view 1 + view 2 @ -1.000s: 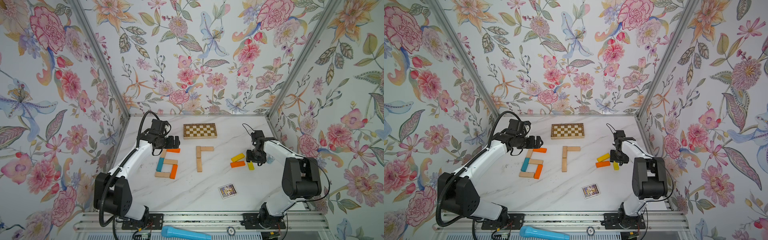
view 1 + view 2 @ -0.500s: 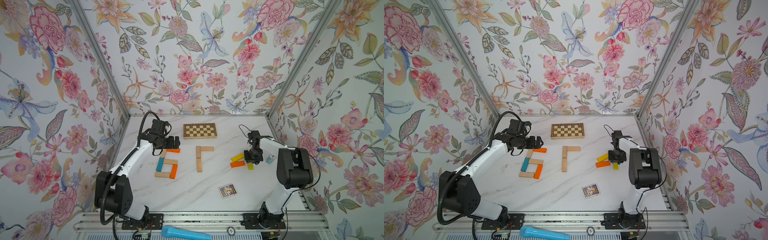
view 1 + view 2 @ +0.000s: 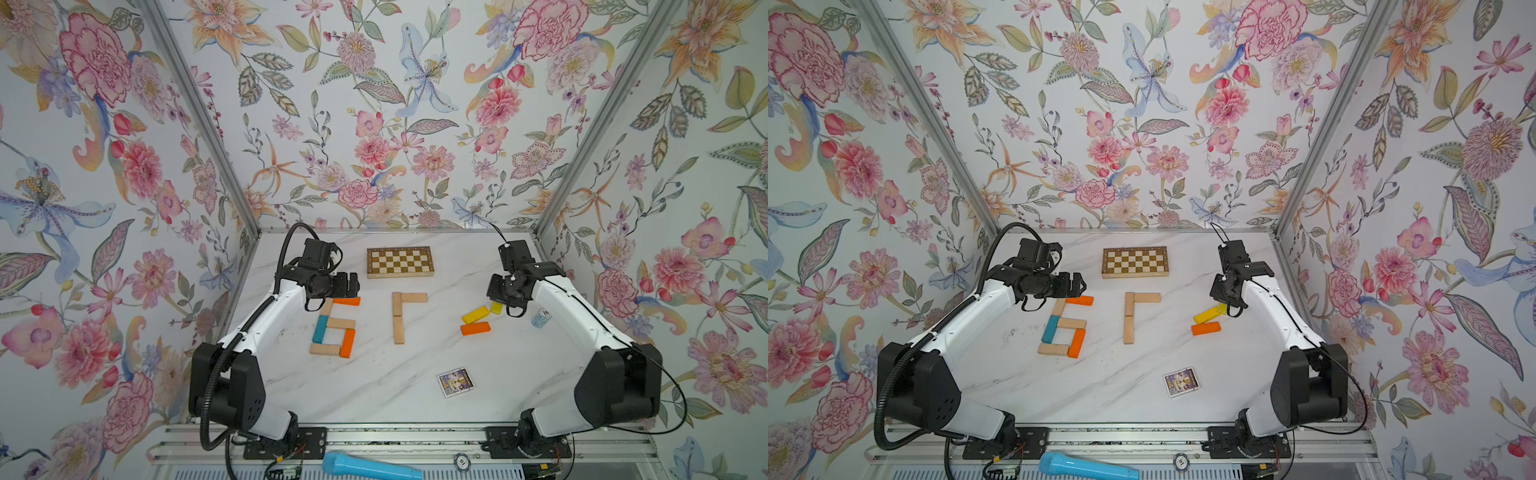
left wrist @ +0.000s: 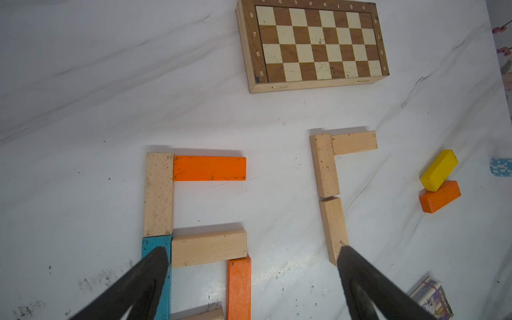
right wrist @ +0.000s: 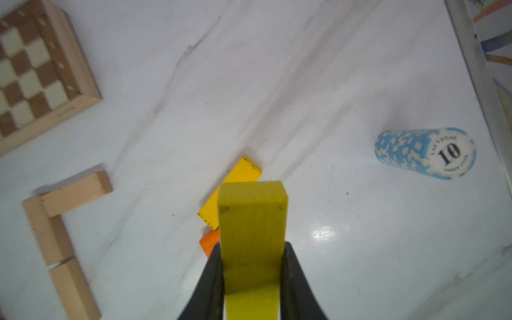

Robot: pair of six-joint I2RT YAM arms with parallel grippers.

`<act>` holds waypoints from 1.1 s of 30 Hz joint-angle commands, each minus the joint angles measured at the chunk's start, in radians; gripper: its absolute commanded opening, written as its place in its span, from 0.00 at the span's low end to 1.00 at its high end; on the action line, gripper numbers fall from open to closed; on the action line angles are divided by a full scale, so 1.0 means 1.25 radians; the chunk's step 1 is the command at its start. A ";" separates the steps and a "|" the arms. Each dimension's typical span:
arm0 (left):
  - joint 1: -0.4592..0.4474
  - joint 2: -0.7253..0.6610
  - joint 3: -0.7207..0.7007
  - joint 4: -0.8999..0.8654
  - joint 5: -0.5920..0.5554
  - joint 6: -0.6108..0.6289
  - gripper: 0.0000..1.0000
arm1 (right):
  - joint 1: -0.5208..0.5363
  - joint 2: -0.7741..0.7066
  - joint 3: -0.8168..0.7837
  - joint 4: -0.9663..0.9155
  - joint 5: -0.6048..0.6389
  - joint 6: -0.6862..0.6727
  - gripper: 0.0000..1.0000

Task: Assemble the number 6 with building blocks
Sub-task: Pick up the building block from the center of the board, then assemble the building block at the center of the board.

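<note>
Six building blocks lie as a finished 6 on the left: an orange top bar [image 3: 347, 301], a teal bar [image 3: 320, 328] and pale and orange ones. In the middle, three pale blocks [image 3: 397, 316] make an upright with a top bar. A yellow block [image 3: 476, 314] and an orange block [image 3: 475, 328] lie loose on the right. My right gripper [image 5: 252, 246] is shut on another yellow block [image 5: 252, 216], held off the table just behind those two. My left gripper [image 4: 252, 250] hovers open and empty over the left figure's top.
A checkered board [image 3: 400, 262] lies at the back centre. A blue poker-chip stack [image 3: 541, 319] stands near the right wall, beside my right arm. A card deck [image 3: 456, 381] lies front right of centre. A light-blue microphone [image 3: 370, 467] rests on the front rail.
My right gripper closed on the yellow block that lay at the right of the loose pile and raised it off the table. The left arm has not moved.
</note>
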 commanded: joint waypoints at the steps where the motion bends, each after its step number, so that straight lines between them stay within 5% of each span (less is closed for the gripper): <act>1: -0.002 -0.041 0.013 -0.019 -0.024 -0.020 0.99 | 0.064 -0.018 -0.059 0.055 0.000 0.322 0.18; 7: -0.002 -0.075 0.011 -0.016 -0.036 -0.033 0.99 | 0.199 0.057 -0.028 0.067 0.034 0.644 0.18; 18: -0.003 -0.092 -0.003 0.002 -0.027 -0.040 0.99 | 0.315 0.274 0.086 0.064 0.048 1.012 0.20; 33: -0.002 -0.083 -0.006 0.010 -0.014 -0.041 0.99 | 0.357 0.401 0.171 0.062 0.023 1.134 0.23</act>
